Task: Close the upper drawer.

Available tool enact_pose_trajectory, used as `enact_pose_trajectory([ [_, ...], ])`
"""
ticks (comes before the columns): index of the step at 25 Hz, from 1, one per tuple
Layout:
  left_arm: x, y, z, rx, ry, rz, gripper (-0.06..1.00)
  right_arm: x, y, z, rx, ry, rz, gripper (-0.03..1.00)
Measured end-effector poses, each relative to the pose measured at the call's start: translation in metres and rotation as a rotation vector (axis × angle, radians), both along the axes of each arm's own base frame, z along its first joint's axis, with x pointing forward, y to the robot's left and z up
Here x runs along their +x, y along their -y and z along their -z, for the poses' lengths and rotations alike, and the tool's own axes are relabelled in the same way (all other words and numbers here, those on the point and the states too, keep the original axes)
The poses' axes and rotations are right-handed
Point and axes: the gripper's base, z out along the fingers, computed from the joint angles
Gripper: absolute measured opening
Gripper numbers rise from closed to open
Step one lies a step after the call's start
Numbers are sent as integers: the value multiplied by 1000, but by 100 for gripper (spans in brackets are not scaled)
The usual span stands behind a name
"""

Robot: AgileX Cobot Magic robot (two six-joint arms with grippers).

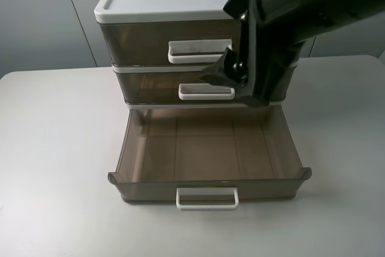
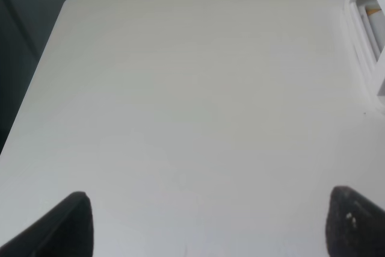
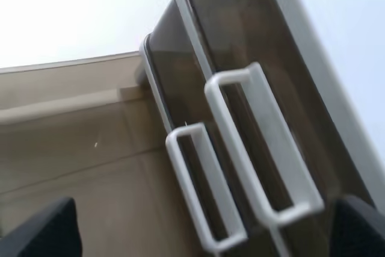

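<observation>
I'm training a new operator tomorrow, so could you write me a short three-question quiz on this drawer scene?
1. True or false: the lowest drawer is pulled far out over the table.
2. Which pincer faces the drawer fronts? A. left B. right C. neither
3. Fill in: the upper drawer has a ___ handle than the middle drawer.

Key: 1 true; 2 B, the right pincer, which is open; 3 wider.
</observation>
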Motion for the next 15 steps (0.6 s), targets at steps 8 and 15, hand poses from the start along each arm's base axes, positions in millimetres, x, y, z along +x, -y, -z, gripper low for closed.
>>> enact_pose_trajectory([
  [8, 0, 0, 0, 0, 0, 0, 74, -72, 99, -4, 194, -94, 177, 63],
  [15, 0, 0, 0, 0, 0, 0, 74, -123, 164, 16, 328, -190, 278, 63],
])
